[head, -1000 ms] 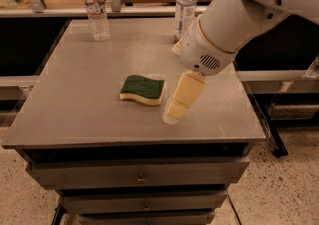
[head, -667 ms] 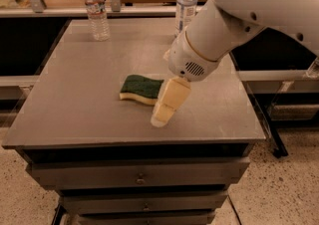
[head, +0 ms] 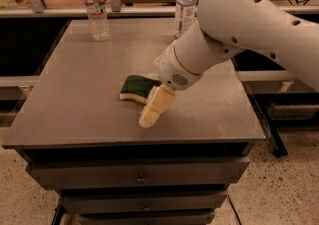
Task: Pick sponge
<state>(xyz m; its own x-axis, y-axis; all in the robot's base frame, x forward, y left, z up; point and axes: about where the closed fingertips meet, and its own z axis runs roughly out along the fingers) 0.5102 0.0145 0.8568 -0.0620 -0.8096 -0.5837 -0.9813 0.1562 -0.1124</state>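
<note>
Lying on the smooth grey desk (head: 75,99), the wavy green-topped sponge (head: 135,87) is beside the cream gripper (head: 148,118); open or closed, I cannot tell.

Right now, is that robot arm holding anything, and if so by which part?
Nothing appears held: the sponge lies flat on the table, with the gripper low beside one end of it.

The arm (head: 259,25) was thick, rounded and white, dotted with small dark holes, with a small grille (head: 178,79) near its lower end and a cream-yellow blocky gripper (head: 151,113) at its seven o'clock tip.
</note>
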